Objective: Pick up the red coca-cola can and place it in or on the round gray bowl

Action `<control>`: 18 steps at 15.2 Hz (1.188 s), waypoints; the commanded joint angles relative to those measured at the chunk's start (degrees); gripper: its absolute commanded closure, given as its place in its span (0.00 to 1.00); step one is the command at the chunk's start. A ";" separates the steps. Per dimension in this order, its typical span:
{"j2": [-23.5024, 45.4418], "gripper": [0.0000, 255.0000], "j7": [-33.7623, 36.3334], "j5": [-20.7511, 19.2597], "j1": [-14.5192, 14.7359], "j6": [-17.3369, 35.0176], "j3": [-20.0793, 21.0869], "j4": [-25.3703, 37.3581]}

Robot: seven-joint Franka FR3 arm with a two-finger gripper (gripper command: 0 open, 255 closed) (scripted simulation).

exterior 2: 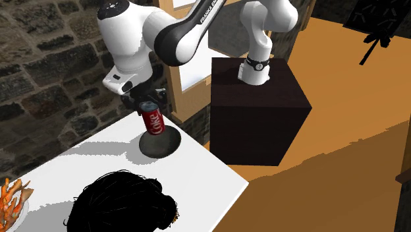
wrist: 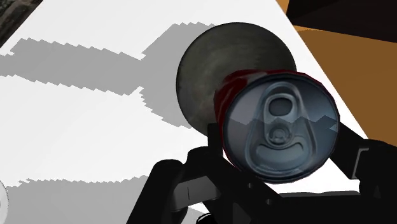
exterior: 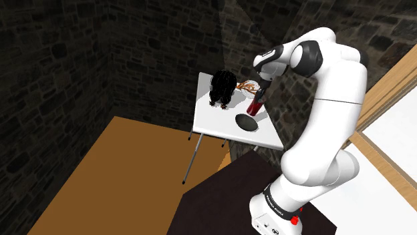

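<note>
**Can in the gripper, hanging over the bowl**

I have the red can [exterior 2: 153, 120] clasped in the gripper [exterior 2: 145, 105], near the middle left of the second exterior view. It leans a little, with its lower end over the dark round bowl [exterior 2: 160, 144] on the white worktop [exterior 2: 197, 173]. I cannot tell whether the base touches the bowl or hangs just above it. In the wrist view the can's silver top and pull tab [wrist: 280, 124] face the camera. The black fingers [wrist: 356, 156] press on either side of the body, and the bowl [wrist: 216, 70] lies beyond.

I judge the can light, thin-walled and smooth. A hard squeeze could dent it, and a loose one could let it slide. The grip sits high on the side wall, near the top rim. That seems the right place, since the wall is stiffest there. The bowl looks shallow, so a tilted can may tip or roll off once released. I would want it upright and low before letting go.

A shaggy black object [exterior 2: 122, 201] and a plate of orange food [exterior 2: 13, 198] sit at the lower left, well apart from the bowl.
</note>
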 commanded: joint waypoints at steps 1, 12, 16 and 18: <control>0.80 1.00 -0.09 0.26 -0.13 1.24 0.16 -0.42; 5.63 1.00 -0.49 1.74 -0.87 7.41 1.20 -1.89; 6.67 1.00 -0.57 2.04 -1.04 8.52 1.43 -1.99; 6.67 1.00 -0.57 2.04 -1.04 8.52 1.43 -1.98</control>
